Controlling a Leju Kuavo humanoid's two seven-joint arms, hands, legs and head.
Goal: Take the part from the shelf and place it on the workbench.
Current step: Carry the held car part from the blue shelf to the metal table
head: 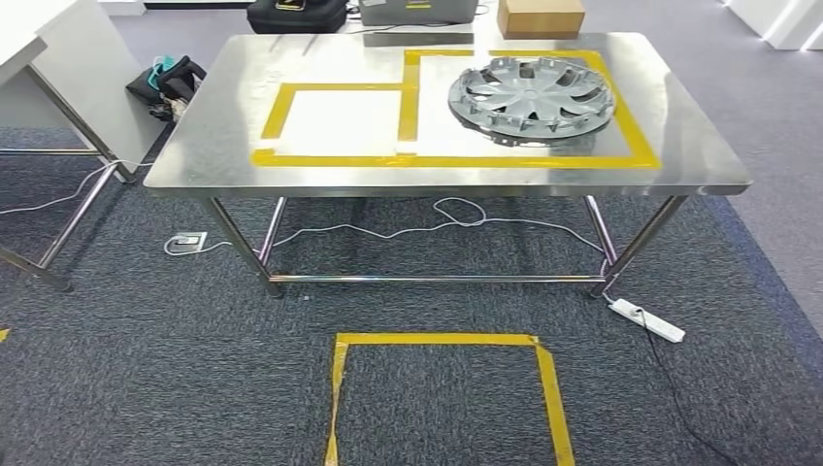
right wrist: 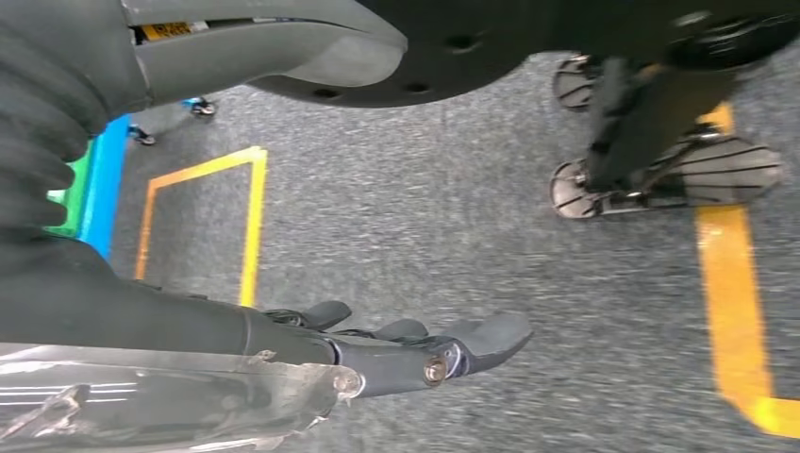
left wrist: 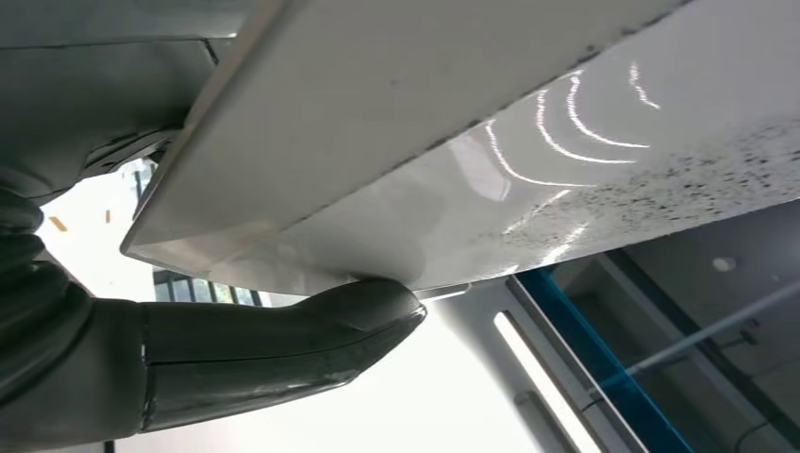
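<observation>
**Part held at the left hand, bench ahead**

The steel workbench (head: 446,180) is standing across the upper half of the head view, with yellow tape (head: 281,102) marking two adjoining frames on its top. A grey wheel cover (head: 532,97) is lying flat inside the larger frame, toward 2 o'clock on the bench top. The smaller frame at 10 o'clock is enclosing bare metal. A cardboard box (head: 541,16) is sitting beyond the far edge at 1 o'clock, and a black bag (head: 297,14) is resting at 11 o'clock behind the bench. A white cable (head: 456,216) is trailing over the carpet under the bench to a power strip (head: 647,319) at 4 o'clock. A taped square (head: 442,342) is marking the carpet at 6 o'clock, near the camera.

In the left wrist view the left hand (left wrist: 189,349) is gripping the part (left wrist: 453,142), a pale glossy panel with a speckled surface; the thumb (left wrist: 368,307) is pressing against its edge, while the other fingers are hidden behind it.

In the right wrist view the right hand (right wrist: 396,349) is hanging over the carpet with its fingers (right wrist: 491,335) extended and apart. A clear, shiny edge (right wrist: 170,401) is lying along the hand's underside; whether the fingers are holding it, I cannot tell.
</observation>
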